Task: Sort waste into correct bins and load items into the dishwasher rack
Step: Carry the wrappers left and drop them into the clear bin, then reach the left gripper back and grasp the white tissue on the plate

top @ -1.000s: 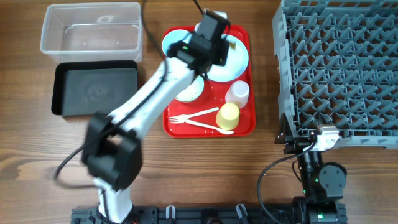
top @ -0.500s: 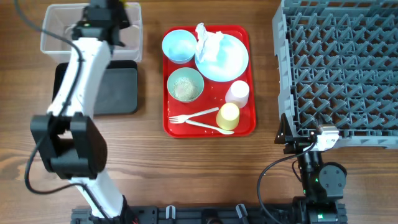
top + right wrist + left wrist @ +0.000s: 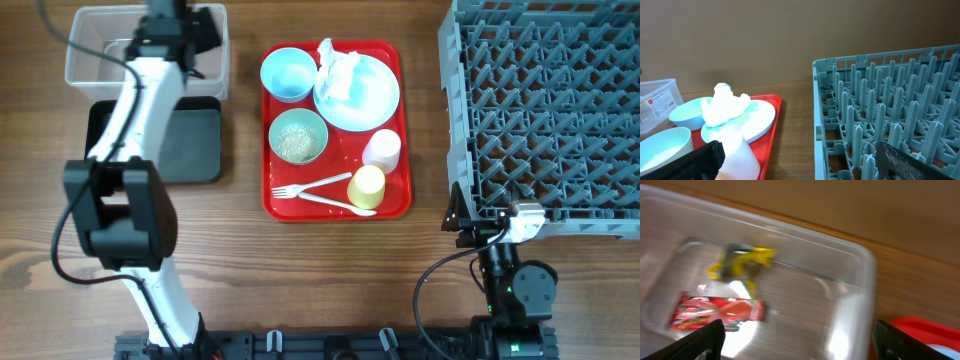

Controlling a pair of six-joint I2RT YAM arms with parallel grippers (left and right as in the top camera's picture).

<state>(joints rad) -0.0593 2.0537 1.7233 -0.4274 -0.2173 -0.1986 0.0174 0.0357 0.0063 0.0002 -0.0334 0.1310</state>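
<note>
Presently the left gripper [image 3: 799, 330] is hovering over the clear tub [image 3: 80, 62] at the far-left corner of the table [image 3: 300, 280], its jaws standing wide apart with nothing between them. A yellow wrapper [image 3: 742, 262] and a red wrapper [image 3: 715, 312] are showing inside that tub, close together and clear of the fingers. The wrist view is blurred, so they appear to be lying on the tub floor, though this cannot be confirmed. The black tub [image 3: 195, 150] is sitting just on the near side of the clear one, partly hidden under the left arm [image 3: 135, 110]. The red tray [image 3: 340, 168] is sitting at mid-table and carrying the other items. An empty light-blue bowl [image 3: 287, 73] is occupying its far-left corner. A second light-blue bowl [image 3: 273, 128], just nearer, is holding rice-like grains [image 3: 298, 140]. The large light-blue plate [image 3: 370, 100] is filling the far-right part, with the crumpled white tissue [image 3: 335, 68] resting on its left side. The whitish cup [image 3: 382, 150] and the yellow cup [image 3: 367, 186] are standing one behind the other along the tray's right edge. The white fork [image 3: 300, 188] and white spoon [image 3: 335, 205] are lying together on the near part of the tray, beside the yellow cup. The dishwasher rack [image 3: 545, 100] is taking up the right side of the table. The right gripper [image 3: 800, 155] is held raised at the rack's near-left corner, its jaws spread wide and gripping nothing.
</note>
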